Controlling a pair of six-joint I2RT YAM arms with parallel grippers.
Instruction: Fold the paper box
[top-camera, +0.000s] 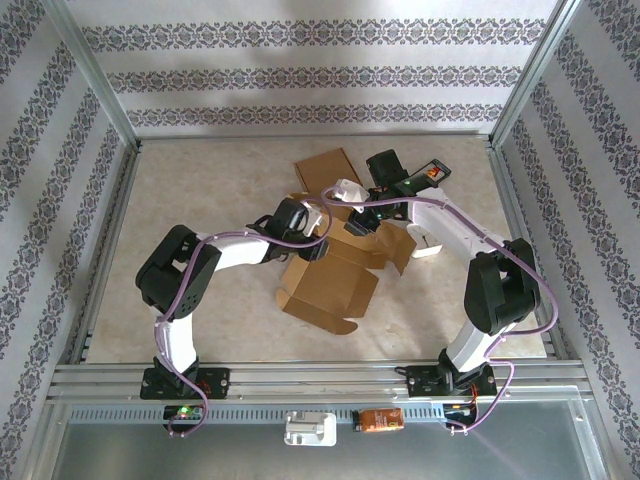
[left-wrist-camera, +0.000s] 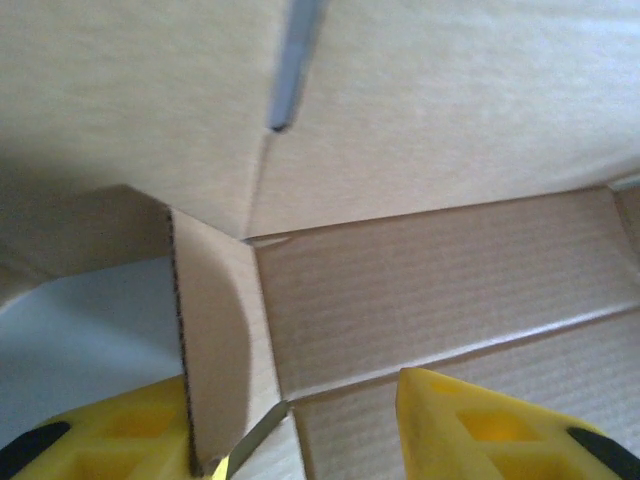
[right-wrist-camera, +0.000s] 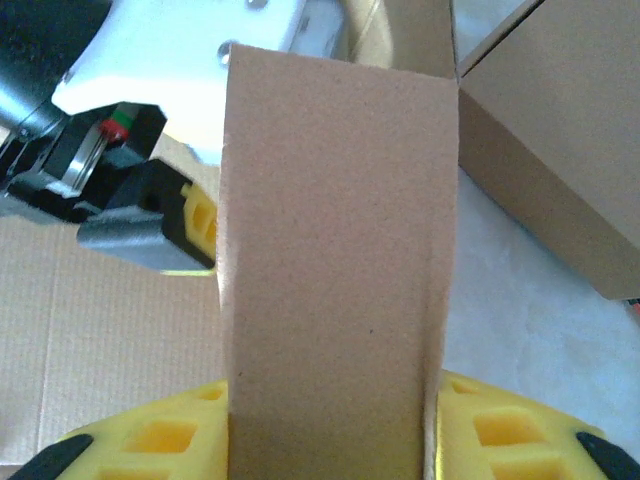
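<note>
Within the right pincer (right-wrist-camera: 330, 400) a flap (right-wrist-camera: 335, 230) is clamped upright for folding; the open left pincer (left-wrist-camera: 290, 400) steadies the paper box (top-camera: 330, 285).

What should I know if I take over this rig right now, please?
Left gripper: straddles an upright side flap of the paper box. The flap lies against one finger; a firm grip is unclear.
Right gripper: shut on a tall end flap, which stands upright.
Box: in the middle of the table, between both arms, top open.
Done: partly folded, some walls raised.
Left: probably fold in the two flaps at the grippers, then the remaining ones, and close the box.
</note>
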